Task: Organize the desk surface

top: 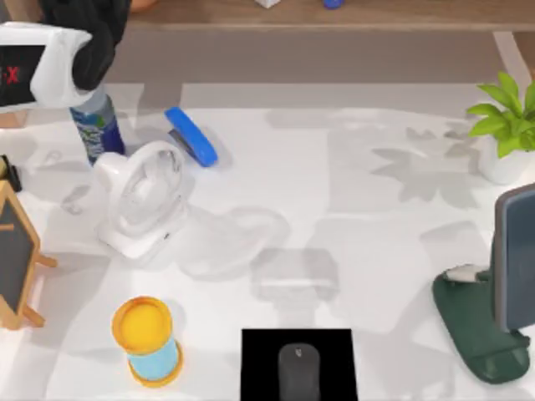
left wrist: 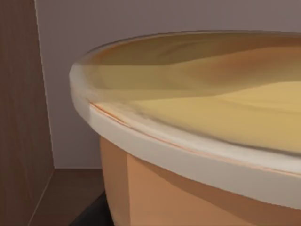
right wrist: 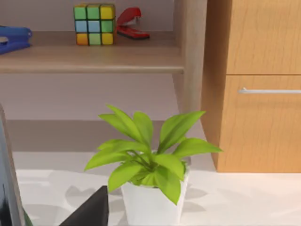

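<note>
My left end effector [top: 88, 63] sits upper left by the orange bowl on the shelf — grip state unclear — so I'd descend slowly, avoiding the fan [top: 142, 200].

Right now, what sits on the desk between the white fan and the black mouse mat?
In the top view, just bare desk surface between the white fan and the black mat; the yellow-topped hourglass stands off to the left.

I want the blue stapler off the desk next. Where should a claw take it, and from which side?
Grip the blue stapler across its narrow width at mid-length, coming from above. It lies flat and slanted on the desk surface, so the claw probably needs turning square to that slant.
</note>
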